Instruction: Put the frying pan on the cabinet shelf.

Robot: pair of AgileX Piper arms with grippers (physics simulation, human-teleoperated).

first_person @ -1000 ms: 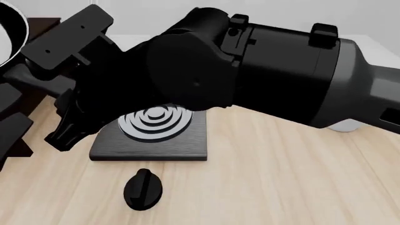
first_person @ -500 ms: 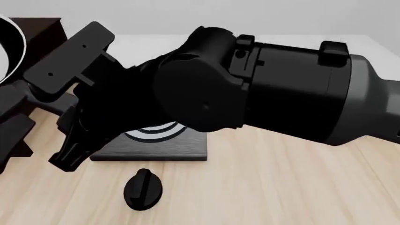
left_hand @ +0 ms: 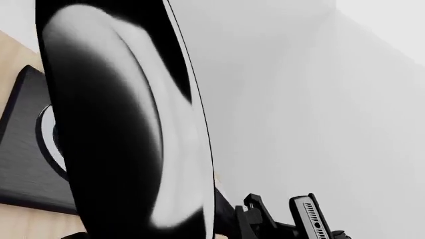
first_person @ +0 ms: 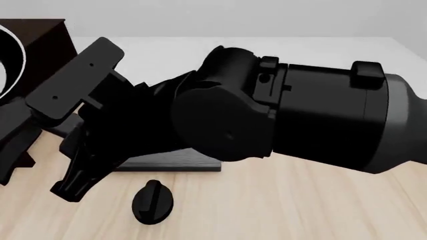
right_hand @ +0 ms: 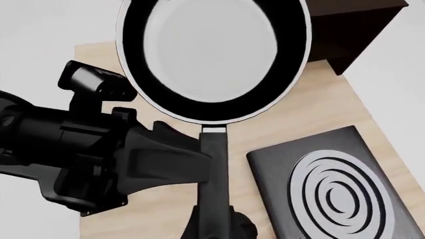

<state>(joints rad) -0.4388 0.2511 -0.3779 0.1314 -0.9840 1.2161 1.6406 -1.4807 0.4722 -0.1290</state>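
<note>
While your right arm has sunk lower across the front view in the last second, it has covered nearly all of the stove plate [first_person: 180, 163], so only a thin front edge shows there now. More of the cabinet [first_person: 43, 42] stands free at the far left. The frying pan [first_person: 15, 60] has slid a little down the left border of that view. It hangs in the air in front of the cabinet and is not yet on it. I judge you are in the carrying step, with the placing not begun. I cannot see the shelf itself.

Your left gripper [right_hand: 202, 162] is pinching the handle [right_hand: 214, 189] close to the bowl of the pan, as the right wrist view shows. For the right gripper [first_person: 70, 182] I cannot tell if the fingers are spread or pressed together. It holds nothing that I can see.

The pan is round, glossy and black, with a thin pale rim and a straight, narrow handle. The cabinet is boxy, very dark brown wood. The stove plate is flat matte black with grey rings. A black knob [first_person: 152, 201] lies on the pale wooden table [first_person: 300, 210].
</note>
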